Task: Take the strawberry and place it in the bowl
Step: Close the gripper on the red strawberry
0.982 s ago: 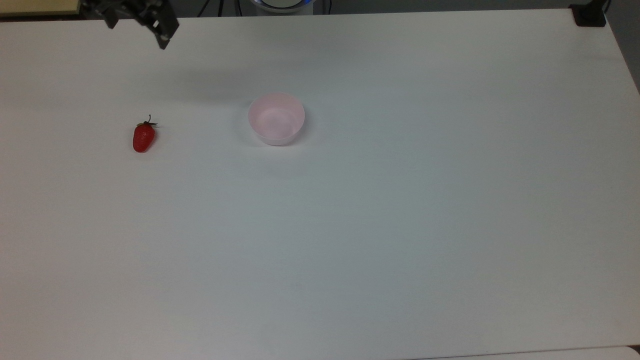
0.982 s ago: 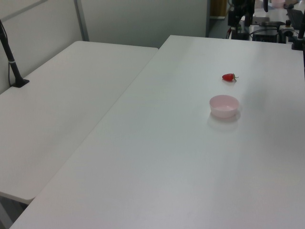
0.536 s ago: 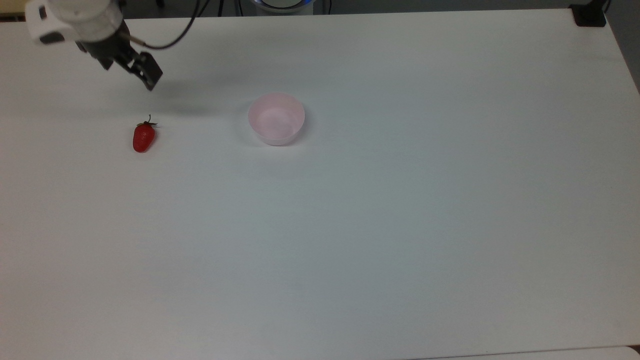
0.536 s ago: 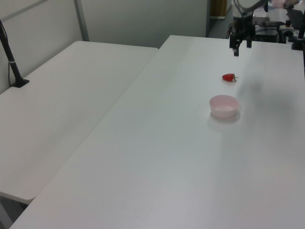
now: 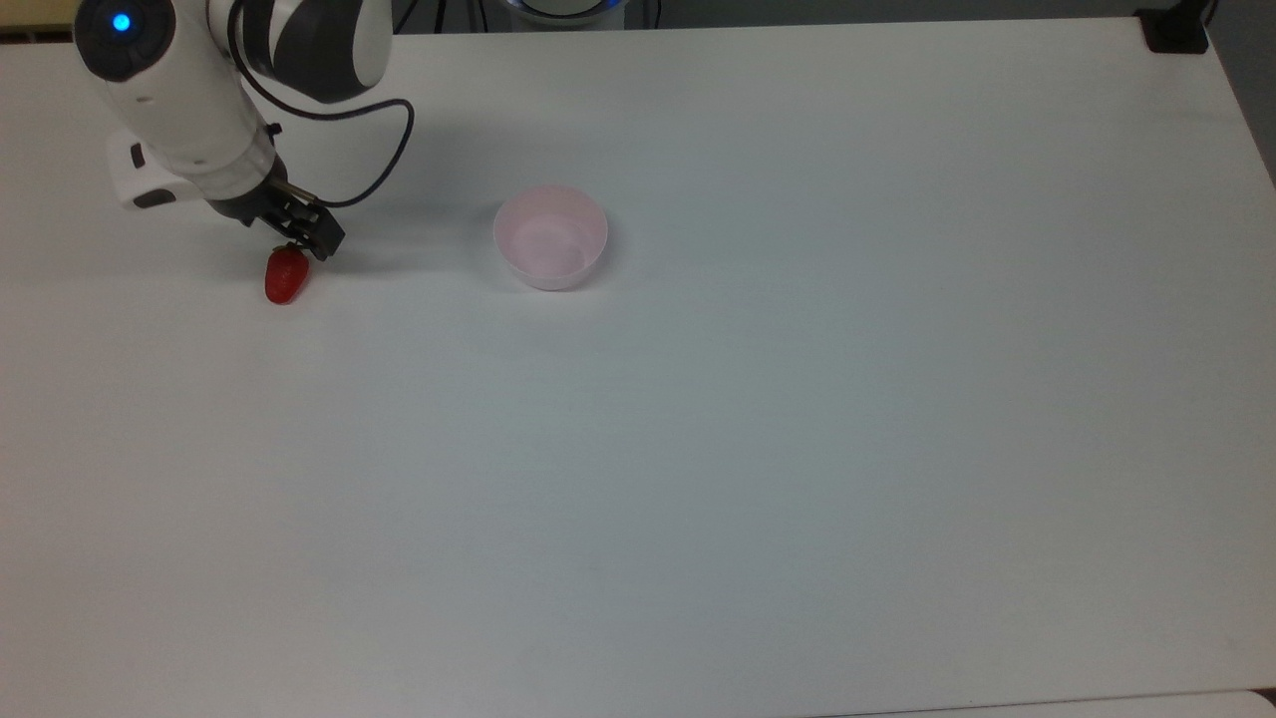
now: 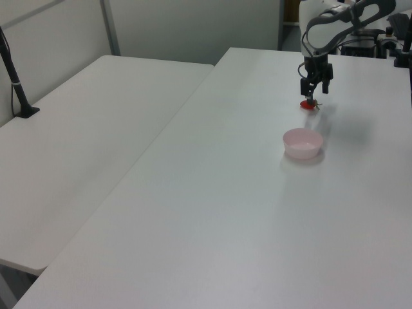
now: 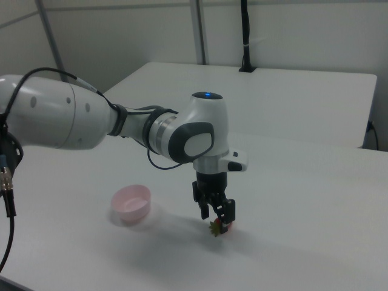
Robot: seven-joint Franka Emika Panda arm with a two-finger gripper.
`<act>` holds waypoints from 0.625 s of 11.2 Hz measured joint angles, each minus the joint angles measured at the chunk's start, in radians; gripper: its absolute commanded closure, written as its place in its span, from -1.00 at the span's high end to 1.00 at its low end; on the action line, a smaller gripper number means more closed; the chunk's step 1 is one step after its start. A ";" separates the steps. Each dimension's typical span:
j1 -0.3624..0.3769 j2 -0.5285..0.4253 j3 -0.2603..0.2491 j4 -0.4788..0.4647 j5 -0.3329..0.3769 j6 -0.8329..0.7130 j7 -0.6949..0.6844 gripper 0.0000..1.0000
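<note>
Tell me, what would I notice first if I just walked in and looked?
Probably the big white robot arm bending down, its black claw right at a bright red strawberry on the white table. Next comes the pale pink bowl, empty, sitting apart from the strawberry toward the top view's right.

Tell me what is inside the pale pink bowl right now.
Nothing: the small round pale pink plastic bowl shows a bare bottom in the top view. The small red strawberry lies apart on the white table, with the gripper over its leafy end, partly covering it.
</note>
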 measured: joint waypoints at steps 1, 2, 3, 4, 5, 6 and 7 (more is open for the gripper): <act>0.001 0.014 0.003 0.001 0.000 0.008 0.000 0.28; 0.001 0.026 0.005 0.001 0.000 0.034 0.000 0.18; 0.001 0.038 0.005 0.003 0.000 0.065 0.000 0.18; 0.001 0.049 0.005 0.005 0.000 0.087 0.000 0.08; 0.002 0.056 0.005 0.008 0.000 0.096 0.000 -0.11; 0.002 0.057 0.006 0.013 0.000 0.096 0.000 -0.24; 0.002 0.057 0.006 0.017 0.000 0.098 0.000 -0.30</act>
